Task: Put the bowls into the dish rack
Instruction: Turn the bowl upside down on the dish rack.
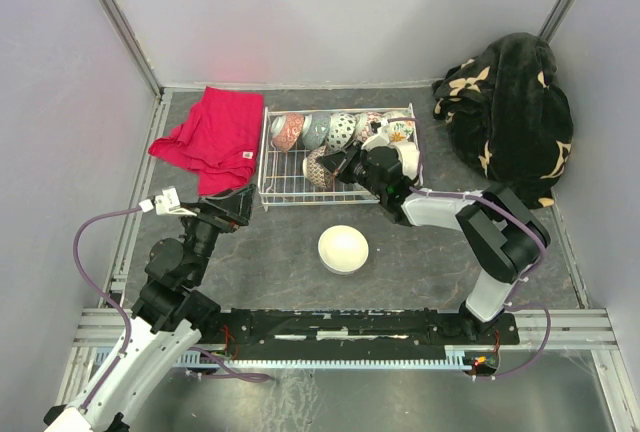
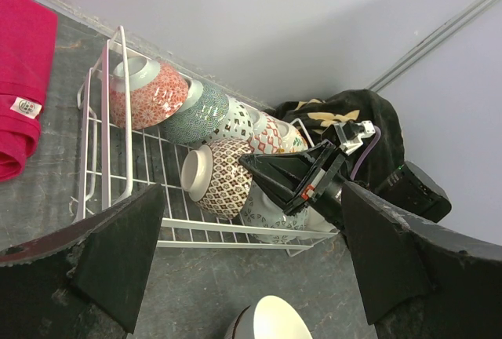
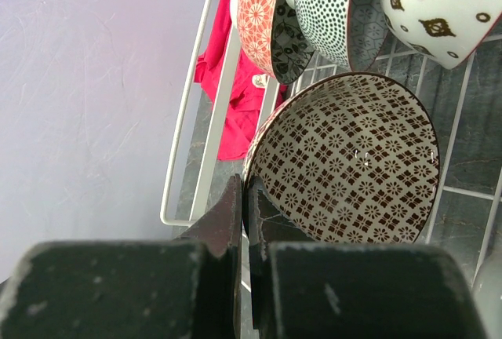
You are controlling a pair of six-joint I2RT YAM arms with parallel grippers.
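Note:
The white wire dish rack (image 1: pixel 266 160) holds a back row of several patterned bowls (image 1: pixel 343 130). My right gripper (image 1: pixel 338 166) reaches into its front row, shut on the rim of a brown lattice bowl (image 1: pixel 317 166) that lies on its side. In the right wrist view the jaws (image 3: pixel 249 202) pinch that bowl's (image 3: pixel 353 158) left rim. In the left wrist view the bowl (image 2: pixel 227 178) sits beside a grey patterned bowl (image 2: pixel 271 217). A plain white bowl (image 1: pixel 343 249) stands on the table in front of the rack. My left gripper (image 1: pixel 238 207) is open and empty, left of it.
A red cloth (image 1: pixel 212 137) lies left of the rack, and a black floral blanket (image 1: pixel 510 117) is heaped at the back right. The rack's rim (image 2: pixel 235 229) and the white bowl (image 2: pixel 274 319) show between my left fingers (image 2: pixel 118 253). Walls enclose the table.

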